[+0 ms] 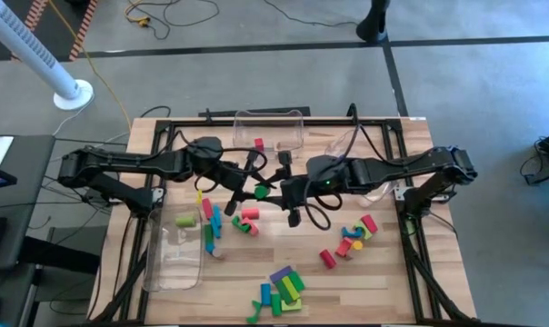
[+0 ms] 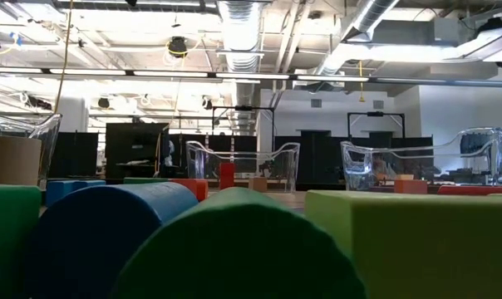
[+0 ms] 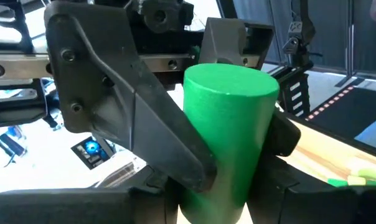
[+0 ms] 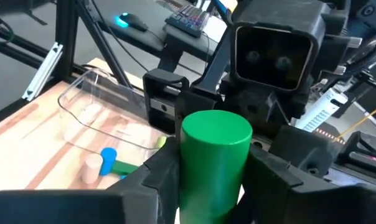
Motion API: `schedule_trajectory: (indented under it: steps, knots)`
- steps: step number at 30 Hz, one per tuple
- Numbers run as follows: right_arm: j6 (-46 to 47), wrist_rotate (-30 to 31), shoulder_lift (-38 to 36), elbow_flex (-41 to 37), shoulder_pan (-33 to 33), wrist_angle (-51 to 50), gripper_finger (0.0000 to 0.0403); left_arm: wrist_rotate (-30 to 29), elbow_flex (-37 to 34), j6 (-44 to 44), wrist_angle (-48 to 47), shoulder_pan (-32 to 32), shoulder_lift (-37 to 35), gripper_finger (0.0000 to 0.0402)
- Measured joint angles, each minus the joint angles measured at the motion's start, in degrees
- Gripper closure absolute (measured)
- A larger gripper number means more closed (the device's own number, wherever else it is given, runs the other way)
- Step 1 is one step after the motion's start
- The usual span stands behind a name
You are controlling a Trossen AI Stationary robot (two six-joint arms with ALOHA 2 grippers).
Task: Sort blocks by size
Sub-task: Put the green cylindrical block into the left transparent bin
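The middle of the counter [image 1: 365, 272] is crowded: both arms meet there, the left tool [image 1: 253, 184] and the right tool [image 1: 273, 188] close together around a green cylinder [image 1: 261, 192]. Loose blocks [image 1: 243, 222] lie just nearer the front edge. A clear bin [image 1: 176, 250] blocks the left edge, two more [image 1: 270, 127] the back edge. Block heaps [image 1: 282, 291] sit at the front and toward the right edge [image 1: 354, 238]. Bare wood shows toward the front right corner.

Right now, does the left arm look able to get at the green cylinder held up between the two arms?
Probably yes: the green cylinder already sits between the left gripper fingers, with the right gripper around it too.
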Motion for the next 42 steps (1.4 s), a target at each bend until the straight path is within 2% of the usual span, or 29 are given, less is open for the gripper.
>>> schedule_trajectory:
  steps: [8,16,21,25,31,38,42]
  knots:
    - [-0.14,2.94,-0.10,0.00,0.20,-2.46,0.0203,-1.18,0.00,-0.21,-2.55,0.03,0.02,0.0277]
    - [-2.35,7.05,-0.11,-0.09,2.05,-3.53,0.0151,-1.64,0.11,0.83,-5.79,0.00,-0.33,0.0277]
    - [-2.47,8.83,-0.11,-0.09,2.16,-5.21,0.0134,-2.88,0.18,1.37,-8.91,0.04,-1.26,0.0277]
    - [-1.81,10.42,-0.13,-0.09,2.16,-8.77,0.0132,-6.56,0.22,1.97,-16.90,0.02,-3.89,0.0277]
    - [3.11,11.84,-0.13,-0.09,1.79,-19.48,0.0132,-12.56,0.20,-0.73,-36.79,0.02,-9.76,0.0278]
    - [10.93,11.84,-0.15,-0.09,-0.19,-33.71,0.0132,-15.25,0.15,-13.01,-62.91,-1.12,-15.23,0.0278]
    - [12.59,11.82,-0.22,-0.86,-0.83,-36.40,0.0132,-14.28,-0.72,-21.32,-71.78,-4.16,-16.76,0.0278]
